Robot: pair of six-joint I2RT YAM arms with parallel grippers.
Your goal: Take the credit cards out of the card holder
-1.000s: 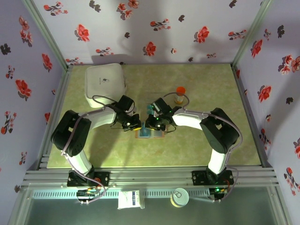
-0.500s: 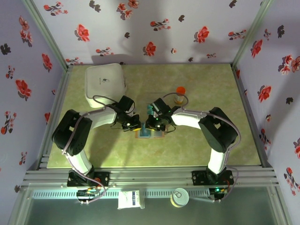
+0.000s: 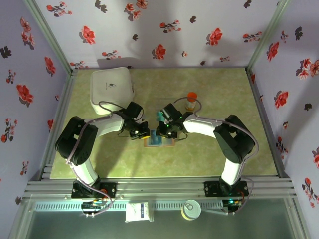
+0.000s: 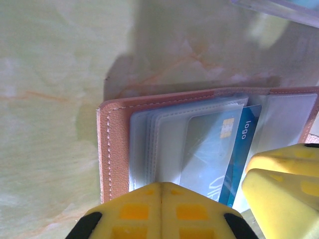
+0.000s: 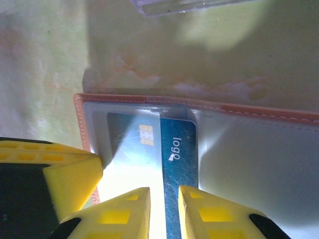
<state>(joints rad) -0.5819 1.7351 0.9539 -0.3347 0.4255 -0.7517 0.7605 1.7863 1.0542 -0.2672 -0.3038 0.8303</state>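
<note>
"logo" card [image 5: 172, 164] between claw tips

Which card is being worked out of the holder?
On the green table, between the two arms, lies the open brown card holder. In its clear sleeves sits a dark blue card with a gold chip, printed "logo", its edge between the right hand's yellow fingers.

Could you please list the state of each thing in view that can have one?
card holder: open, flat on the table.
credit card: partly pulled out of its clear pocket.
left claw: shut, pressing down on the holder.
right claw: partly open at the credit card.
white box: closed.
</note>
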